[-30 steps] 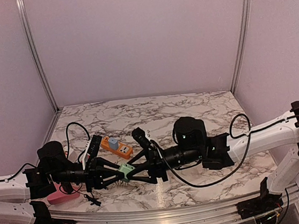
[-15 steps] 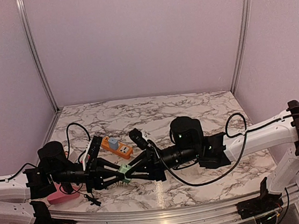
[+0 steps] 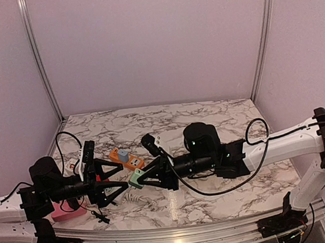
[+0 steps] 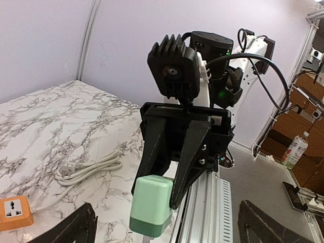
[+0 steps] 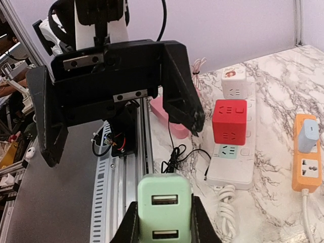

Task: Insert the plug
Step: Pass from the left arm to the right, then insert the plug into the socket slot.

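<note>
The plug (image 5: 164,195) is a mint-green cube charger with two USB ports, and my right gripper (image 5: 164,218) is shut on its sides. In the top view the plug (image 3: 136,178) hangs over the table's near middle in the right gripper (image 3: 139,181). My left gripper (image 3: 122,176) stands wide open just left of it, touching nothing. From the left wrist the plug (image 4: 152,202) shows between the right arm's black fingers (image 4: 190,147). A white power strip (image 5: 230,162) carries a red cube (image 5: 229,121) and a white cube (image 5: 233,83). An orange strip (image 5: 308,169) holds a grey-blue adapter (image 5: 308,135).
A pink object (image 5: 174,121) lies by the table's near left edge, with a thin black wire (image 5: 177,154) beside it. A coiled white cable (image 4: 88,167) lies on the marble. The aluminium rail (image 3: 176,237) runs along the front edge. The orange strip (image 3: 125,158) sits behind the grippers.
The left gripper let go of the plug, opened wide and drew back to the left. The right gripper shut on the plug and now holds it alone.
</note>
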`<action>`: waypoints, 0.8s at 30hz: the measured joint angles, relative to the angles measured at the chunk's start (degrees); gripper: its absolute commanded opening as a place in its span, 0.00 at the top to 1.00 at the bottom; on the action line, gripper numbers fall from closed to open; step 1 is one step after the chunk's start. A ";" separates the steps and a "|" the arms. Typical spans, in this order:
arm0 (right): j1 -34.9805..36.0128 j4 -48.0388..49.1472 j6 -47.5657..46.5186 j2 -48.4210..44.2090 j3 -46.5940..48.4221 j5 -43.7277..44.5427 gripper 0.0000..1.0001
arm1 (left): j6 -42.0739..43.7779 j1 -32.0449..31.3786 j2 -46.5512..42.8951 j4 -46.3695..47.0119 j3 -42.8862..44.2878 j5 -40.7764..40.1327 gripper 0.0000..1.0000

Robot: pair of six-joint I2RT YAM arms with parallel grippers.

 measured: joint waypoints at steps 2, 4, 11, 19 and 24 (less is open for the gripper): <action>-0.24 -1.95 -1.18 0.04 1.60 2.45 1.00 | -0.24 0.13 -1.70 -0.79 -0.48 -4.46 0.01; -0.33 -4.04 -2.45 0.59 3.96 5.14 1.00 | -0.87 0.68 -3.17 -2.49 -0.94 -9.97 0.01; -0.35 -11.13 -6.43 9.35 16.26 16.92 1.00 | -4.81 5.99 -6.71 -8.44 -3.08 -23.15 0.01; -0.94 -19.71 -9.01 21.14 26.27 26.84 1.00 | -6.75 9.16 -7.58 -11.41 -5.33 -28.04 0.01; -3.06 -22.99 -9.40 25.66 29.97 29.18 1.00 | -6.29 9.64 -8.52 -11.32 -8.37 -28.68 0.01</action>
